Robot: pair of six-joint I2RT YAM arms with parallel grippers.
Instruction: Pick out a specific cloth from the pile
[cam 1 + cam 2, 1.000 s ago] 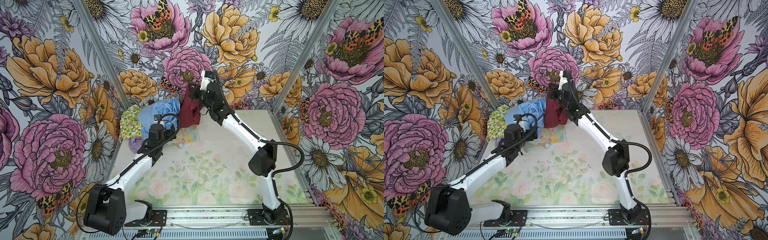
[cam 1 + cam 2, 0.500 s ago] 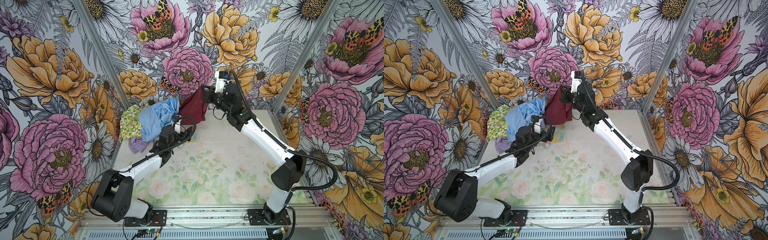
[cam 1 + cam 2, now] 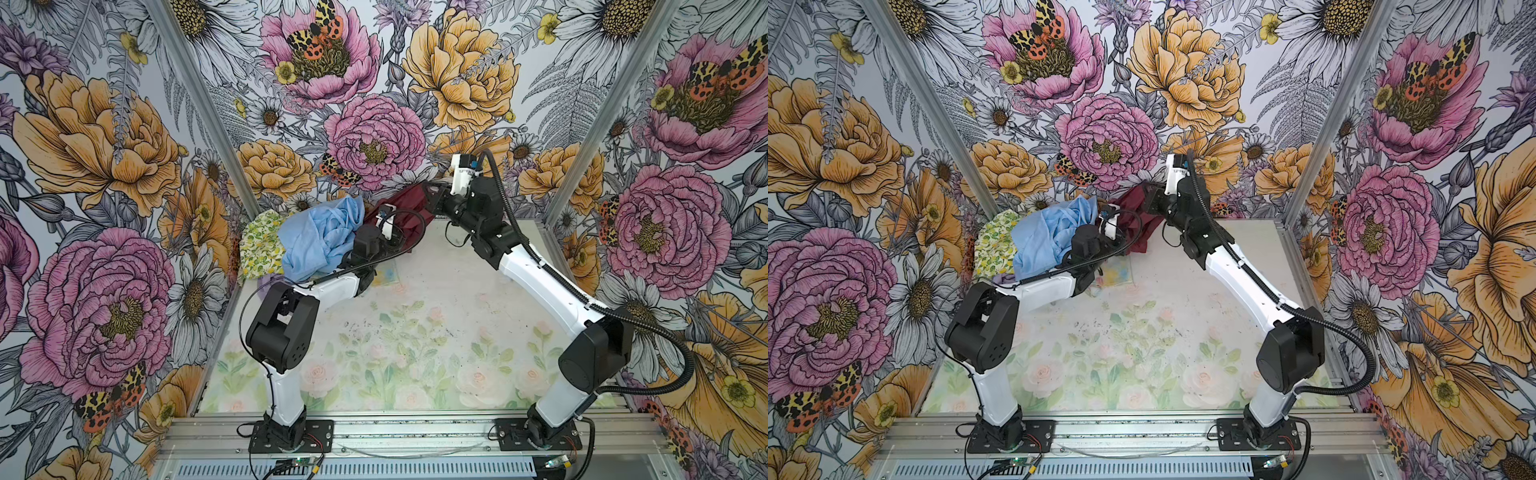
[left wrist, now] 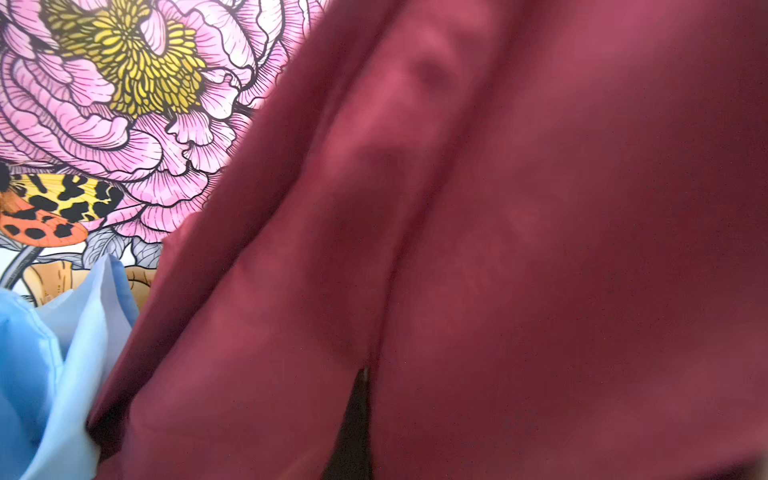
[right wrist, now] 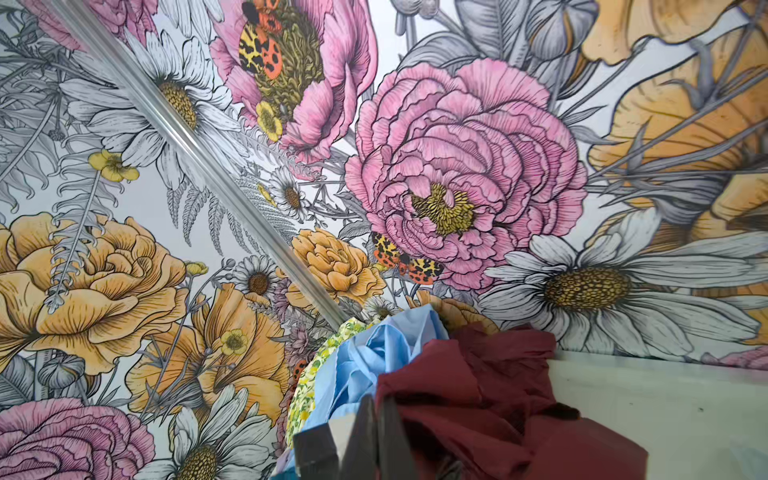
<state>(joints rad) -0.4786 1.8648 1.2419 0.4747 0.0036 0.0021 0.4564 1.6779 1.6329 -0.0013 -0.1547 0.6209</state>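
Observation:
The cloth [image 3: 409, 201], dark maroon, hangs stretched at the back of the table beside the pile [image 3: 316, 239] in both top views. My right gripper [image 3: 432, 194] is shut on its upper edge and holds it up; in the right wrist view the shut fingers [image 5: 376, 419] pinch maroon fabric [image 5: 478, 386]. My left gripper [image 3: 395, 235] reaches into the cloth's lower part. Maroon folds [image 4: 540, 249] fill the left wrist view and gather at the tip of the shut left gripper [image 4: 365, 374], which is mostly covered.
The pile holds a light blue garment [image 3: 320, 237], a lemon-print cloth [image 3: 259, 245] and a lavender cloth [image 3: 266, 282], against the back left corner post [image 3: 232, 166]. A pastel floral cloth [image 3: 388, 274] lies flat under the left forearm. The flowered back wall [image 3: 374, 141] stands close behind.
The right gripper carried the maroon cloth to the right, off the pile. The left arm swung right and back to the hanging cloth, and its jaws went from open to shut.

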